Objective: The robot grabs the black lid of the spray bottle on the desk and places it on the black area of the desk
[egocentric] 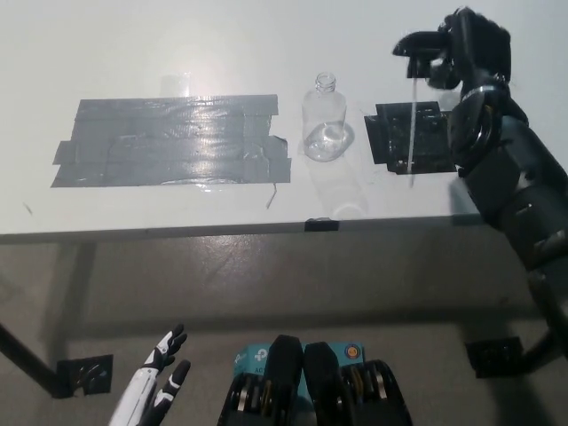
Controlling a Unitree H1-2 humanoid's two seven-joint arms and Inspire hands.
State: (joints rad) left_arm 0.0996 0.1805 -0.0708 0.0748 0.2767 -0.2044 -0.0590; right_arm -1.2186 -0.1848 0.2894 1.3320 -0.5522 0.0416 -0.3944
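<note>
You see the black right robot hand (470, 53) at the upper right, closed around the black lid (424, 49) of the spray bottle. The nozzle of the lid points to picture left, and its thin clear tube (414, 133) hangs down from it. The robot hand holds the lid in the air above the black area (390, 142) of the desk (133, 53); the tube crosses in front of this black patch, and its lower end shows just past the near edge of the patch. Just to the left of the black area stands the clear bottle (326, 124), upright and with its neck open. Further left, a big patch of grey tape (169, 142) lies flat on the white desk. The white left robot hand (164, 377) rests low at the bottom left, under the level of the desk, with its fingers apart and holding nothing
</note>
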